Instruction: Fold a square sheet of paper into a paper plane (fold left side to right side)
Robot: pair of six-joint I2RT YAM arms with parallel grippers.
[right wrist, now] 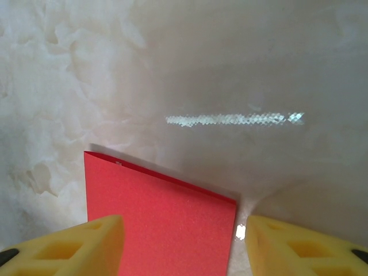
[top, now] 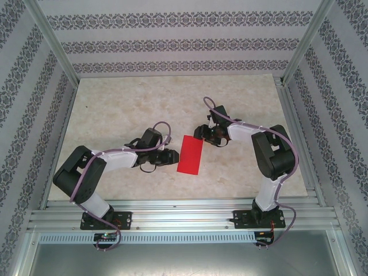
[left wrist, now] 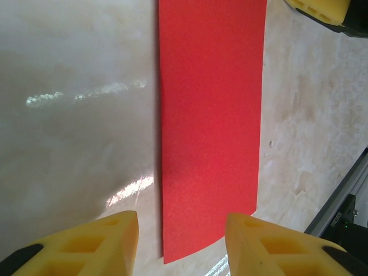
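The red sheet of paper (top: 191, 154) lies flat on the table, folded in half into a narrow rectangle. My left gripper (top: 171, 156) sits just left of it, open; in the left wrist view the paper (left wrist: 210, 121) runs away from the gap between the yellow fingers (left wrist: 98, 241), which straddle its near end. My right gripper (top: 202, 134) hovers at the paper's upper right corner, open. The right wrist view has the paper's doubled edge (right wrist: 161, 221) between its yellow fingertips (right wrist: 299, 247), nothing pinched.
The beige marbled tabletop (top: 126, 109) is ringed by patterned walls and aluminium rails (top: 184, 213) along the near edge. The other arm's yellow fingertip (left wrist: 322, 8) pokes in at the left wrist view's top right corner.
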